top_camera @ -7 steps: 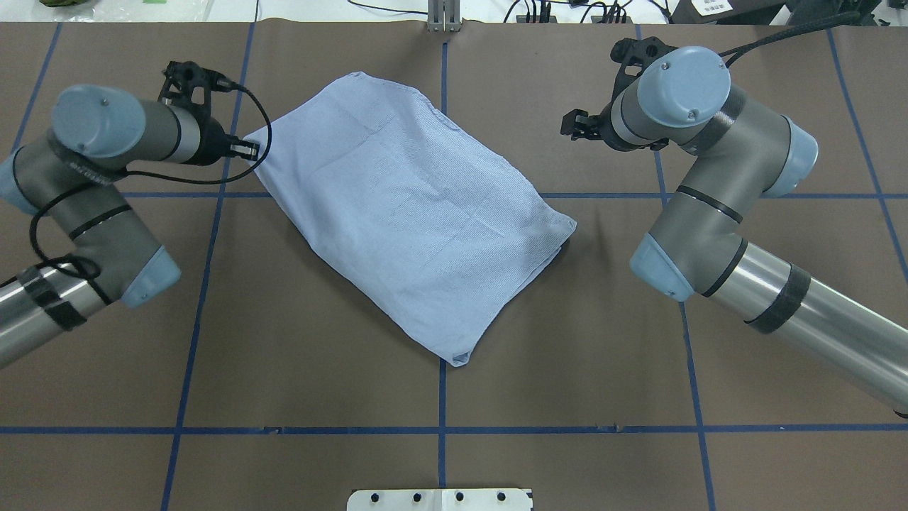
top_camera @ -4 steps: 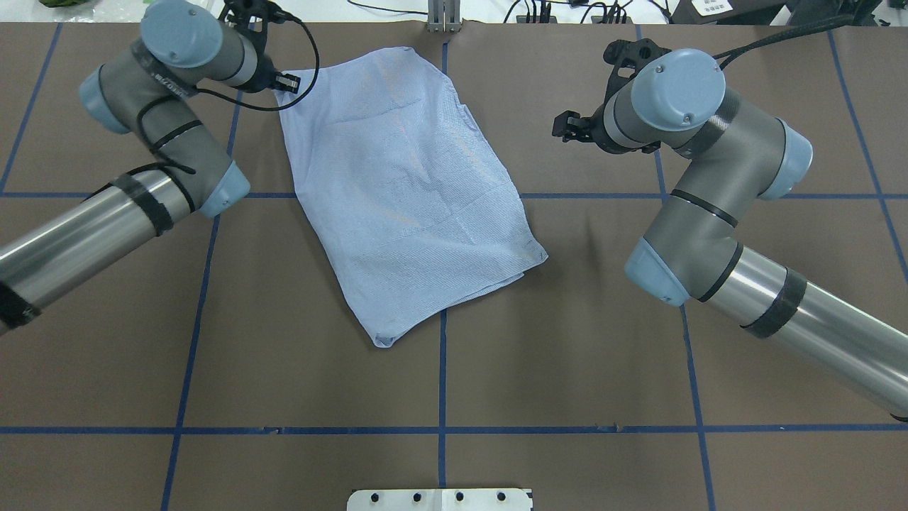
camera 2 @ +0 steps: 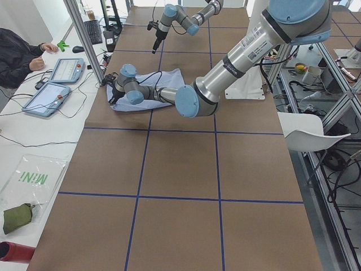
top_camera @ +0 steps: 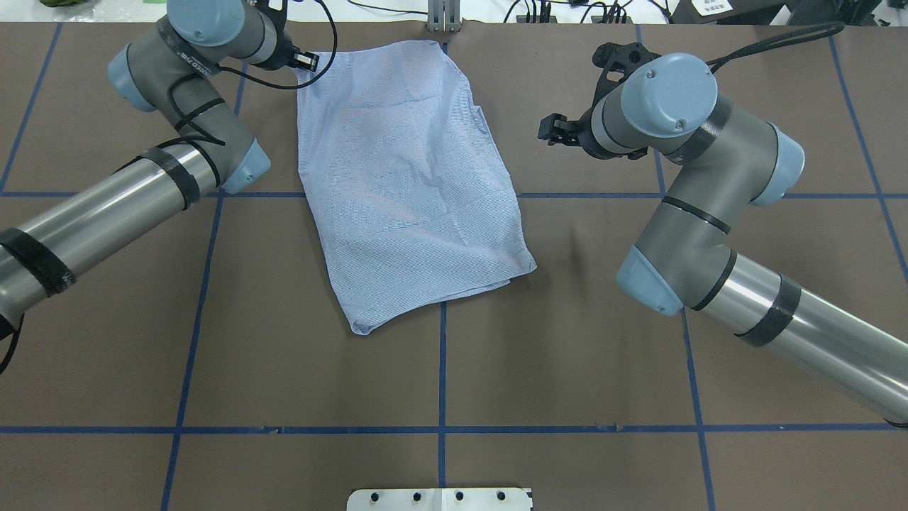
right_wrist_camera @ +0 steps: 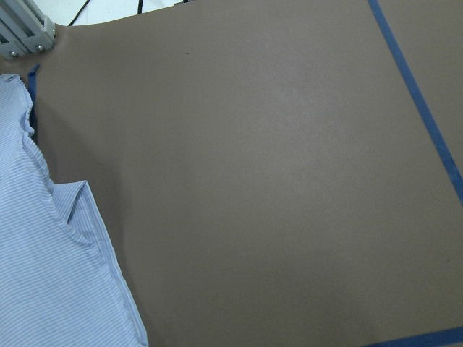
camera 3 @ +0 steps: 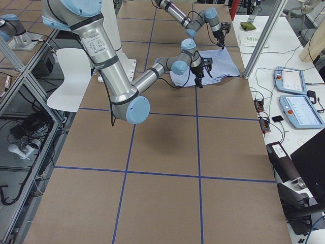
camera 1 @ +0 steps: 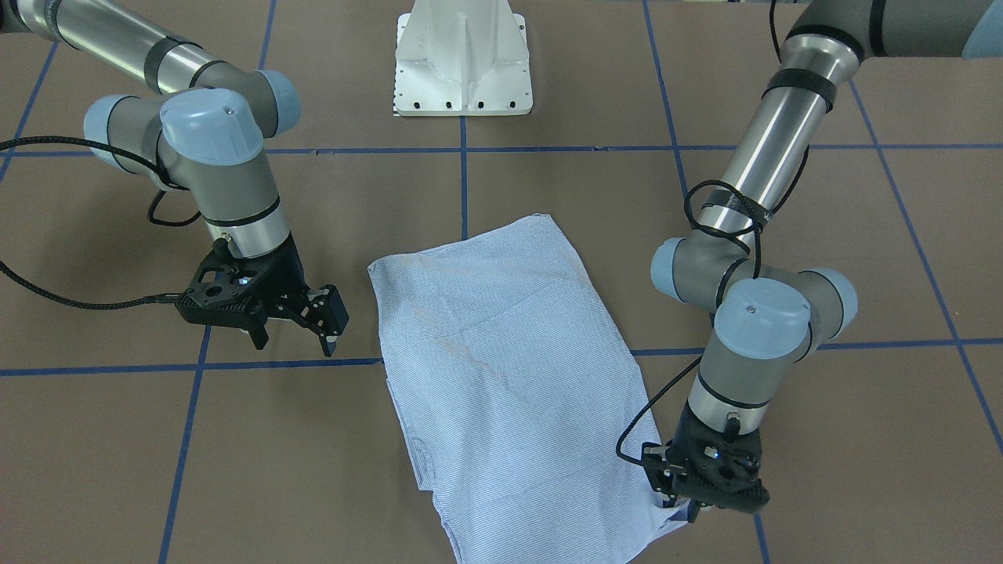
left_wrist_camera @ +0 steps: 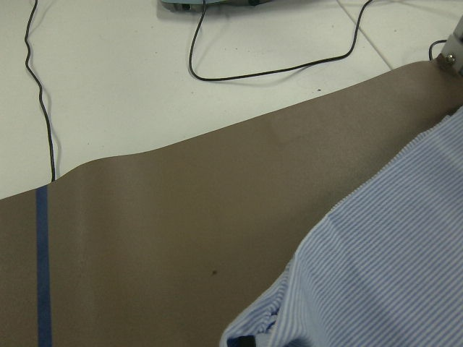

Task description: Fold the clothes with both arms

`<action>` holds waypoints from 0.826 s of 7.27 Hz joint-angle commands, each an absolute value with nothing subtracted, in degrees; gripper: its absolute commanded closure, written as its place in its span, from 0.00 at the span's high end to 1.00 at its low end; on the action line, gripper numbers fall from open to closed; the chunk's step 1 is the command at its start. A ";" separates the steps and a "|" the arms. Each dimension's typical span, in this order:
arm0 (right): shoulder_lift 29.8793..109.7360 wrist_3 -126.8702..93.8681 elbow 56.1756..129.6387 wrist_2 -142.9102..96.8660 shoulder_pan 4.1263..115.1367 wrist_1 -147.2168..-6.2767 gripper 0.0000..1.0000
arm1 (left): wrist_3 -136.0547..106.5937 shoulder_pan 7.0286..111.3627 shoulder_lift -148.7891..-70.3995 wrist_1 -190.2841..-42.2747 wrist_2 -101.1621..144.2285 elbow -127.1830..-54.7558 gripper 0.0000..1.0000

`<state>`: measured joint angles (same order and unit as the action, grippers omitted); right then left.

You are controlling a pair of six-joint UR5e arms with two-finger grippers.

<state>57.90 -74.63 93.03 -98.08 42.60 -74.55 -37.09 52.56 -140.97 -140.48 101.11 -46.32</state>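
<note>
The light blue-and-white striped shirt (top_camera: 404, 170) lies folded into a rough rectangle on the brown table, long side running from the far edge toward the robot. My left gripper (top_camera: 310, 62) is shut on its far left corner, the near right corner in the front view (camera 1: 675, 501). The left wrist view shows the striped cloth (left_wrist_camera: 391, 267) bunched at the bottom edge. My right gripper (top_camera: 547, 132) hovers open and empty to the right of the shirt, apart from it, but to its left in the front view (camera 1: 296, 341). The right wrist view shows the shirt's edge (right_wrist_camera: 51, 275) at left.
The white pedestal base (camera 1: 462, 55) stands at the robot's side of the table. Blue tape lines (top_camera: 441, 369) grid the brown mat. An aluminium post (top_camera: 443, 15) and cables sit at the far edge. Tablets (camera 2: 65, 70) and an operator are beyond it.
My left gripper has dragged the shirt's corner toward the far edge and to the right, swinging the shirt more upright in the overhead view. My right gripper has edged slightly left.
</note>
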 commanded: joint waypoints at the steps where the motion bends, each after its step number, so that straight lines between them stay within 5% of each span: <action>1: 56.00 -83.61 95.78 -96.87 39.48 -81.07 1.00 | -36.47 52.91 -132.41 -140.10 104.21 -58.39 1.00; 6: 50.10 -107.81 96.59 -88.24 27.43 -93.60 1.00 | -38.14 52.47 -127.44 -140.45 106.35 -64.86 1.00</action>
<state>51.10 -102.96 96.84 -88.85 29.12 -92.22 -37.63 52.75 -127.62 -140.23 106.37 -64.63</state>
